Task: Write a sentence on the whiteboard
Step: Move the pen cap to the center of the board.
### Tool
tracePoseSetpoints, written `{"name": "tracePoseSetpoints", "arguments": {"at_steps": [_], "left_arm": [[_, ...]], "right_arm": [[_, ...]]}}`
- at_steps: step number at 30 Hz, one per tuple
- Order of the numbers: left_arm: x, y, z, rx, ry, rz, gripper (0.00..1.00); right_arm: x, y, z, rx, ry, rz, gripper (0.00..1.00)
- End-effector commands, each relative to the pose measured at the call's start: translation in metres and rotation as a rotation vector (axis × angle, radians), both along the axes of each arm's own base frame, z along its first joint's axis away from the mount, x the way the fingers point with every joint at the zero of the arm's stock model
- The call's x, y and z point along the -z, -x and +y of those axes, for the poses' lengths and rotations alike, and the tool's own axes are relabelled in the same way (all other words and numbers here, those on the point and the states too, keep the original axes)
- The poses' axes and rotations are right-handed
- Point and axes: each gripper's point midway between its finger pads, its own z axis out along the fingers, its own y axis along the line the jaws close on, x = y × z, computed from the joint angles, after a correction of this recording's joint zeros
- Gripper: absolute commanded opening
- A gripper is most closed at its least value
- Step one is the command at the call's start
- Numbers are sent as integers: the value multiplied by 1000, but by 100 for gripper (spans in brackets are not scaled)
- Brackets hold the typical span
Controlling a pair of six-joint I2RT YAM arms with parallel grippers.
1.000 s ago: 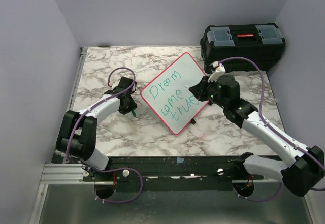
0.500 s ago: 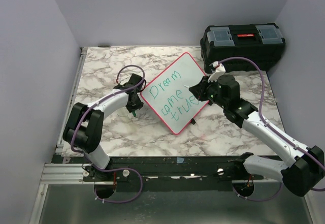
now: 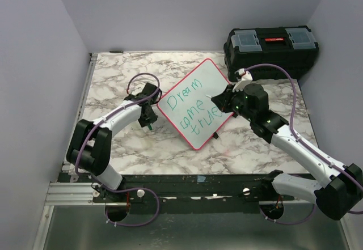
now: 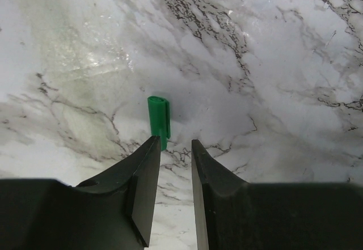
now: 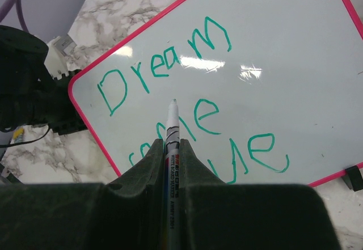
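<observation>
Mid-table lies the red-rimmed white whiteboard (image 3: pixel 207 74) bearing the green handwritten sentence (image 3: pixel 195 109). My right gripper (image 5: pixel 173 145) clamps the slim white marker (image 5: pixel 172 122) to write. My left gripper (image 4: pixel 173 145), jaws narrowly parted, hovers by the green plastic cap (image 4: pixel 159 117), probably for recapping.

The right gripper (image 5: pixel 173 149) is hiding the lower left of the sentence (image 5: pixel 199 115), the marker (image 5: pixel 172 126) is running off the bottom edge, and the whiteboard (image 5: pixel 283 63) is running off the top right.

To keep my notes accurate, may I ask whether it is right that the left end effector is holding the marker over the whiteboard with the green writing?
Not quite: it is the right end effector that is shut on the marker, held over the whiteboard with the green writing. The right wrist view shows this.
</observation>
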Motion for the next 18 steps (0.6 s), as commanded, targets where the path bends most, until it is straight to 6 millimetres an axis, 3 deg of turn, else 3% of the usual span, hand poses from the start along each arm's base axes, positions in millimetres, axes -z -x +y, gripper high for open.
{"name": "tracePoseSetpoints", "arguments": {"at_steps": [1,6,9,18], "left_arm": [[-35,-1,28,8,-130,-54,31],[-33,8,62,-1,-264,9,31],[-23,10,70,19,-280,54,31],[2,4,59,115,-301,172,27]], "right_arm": [[-4,4,3,-16,-20,-15,1],[-5,3,3,-15,-20,-17,1],[-5,4,3,-16,-21,-18,1],[-5,4,2,-14,-21,-18,1]]}}
